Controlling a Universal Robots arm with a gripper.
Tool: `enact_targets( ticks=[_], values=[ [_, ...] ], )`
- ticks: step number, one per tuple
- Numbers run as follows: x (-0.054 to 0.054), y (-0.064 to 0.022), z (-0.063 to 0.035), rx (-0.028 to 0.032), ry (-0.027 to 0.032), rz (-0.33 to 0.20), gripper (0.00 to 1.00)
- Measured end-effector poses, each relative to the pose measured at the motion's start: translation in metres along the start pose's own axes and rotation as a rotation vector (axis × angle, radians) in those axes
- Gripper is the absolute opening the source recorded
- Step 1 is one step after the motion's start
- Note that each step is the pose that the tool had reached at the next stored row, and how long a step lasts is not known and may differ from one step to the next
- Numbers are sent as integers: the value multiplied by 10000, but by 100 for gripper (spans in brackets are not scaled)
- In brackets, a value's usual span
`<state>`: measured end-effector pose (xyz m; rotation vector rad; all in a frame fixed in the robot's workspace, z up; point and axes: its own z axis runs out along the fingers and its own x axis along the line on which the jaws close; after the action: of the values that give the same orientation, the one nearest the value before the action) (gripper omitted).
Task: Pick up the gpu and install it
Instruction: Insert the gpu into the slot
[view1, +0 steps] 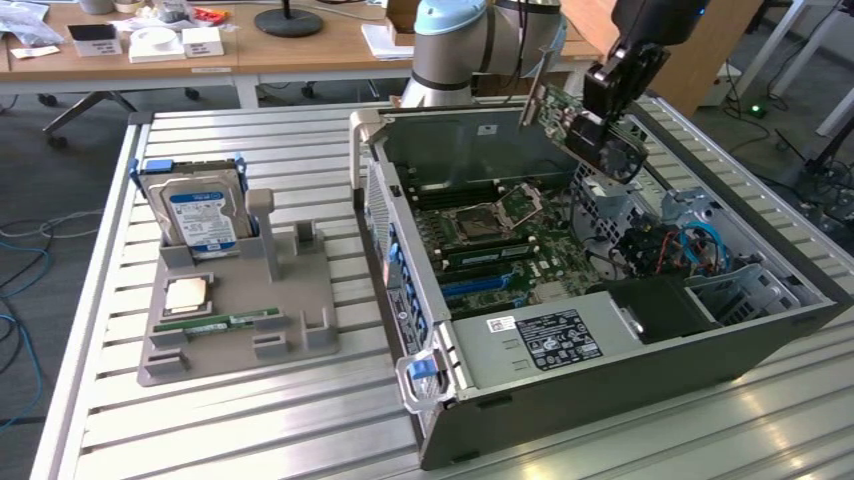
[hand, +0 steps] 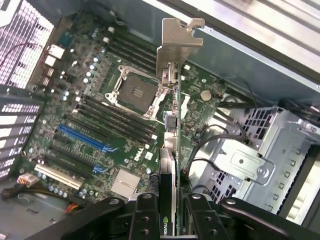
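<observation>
The gpu (view1: 577, 122) is a dark card with a pale metal bracket at one end. My gripper (view1: 597, 112) is shut on it and holds it tilted in the air above the open computer case (view1: 601, 360), over the case's far right part. In the wrist view the gpu (hand: 170, 125) is seen edge-on between my fingers (hand: 145, 220), its bracket end farthest from the gripper (hand: 169, 215). Below it lies the green motherboard (hand: 100, 115) with blue slots (hand: 82, 139) and the square processor socket (hand: 135, 92).
On the slatted table, at the exterior view's left, a grey holder (view1: 240, 320) carries a silver hard drive with a blue label (view1: 198, 215), a processor chip (view1: 184, 293) and a green memory stick (view1: 214, 323). Drive cages and cables (view1: 674, 240) fill the case's right side.
</observation>
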<state>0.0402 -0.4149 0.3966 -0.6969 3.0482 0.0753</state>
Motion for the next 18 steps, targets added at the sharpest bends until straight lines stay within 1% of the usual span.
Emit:
enact_targets(
  ticks=[5,18],
  values=[
    [0,0,5,-20,34,-794,26],
    [0,-1,17,-75,134,-3081,26]
  ],
)
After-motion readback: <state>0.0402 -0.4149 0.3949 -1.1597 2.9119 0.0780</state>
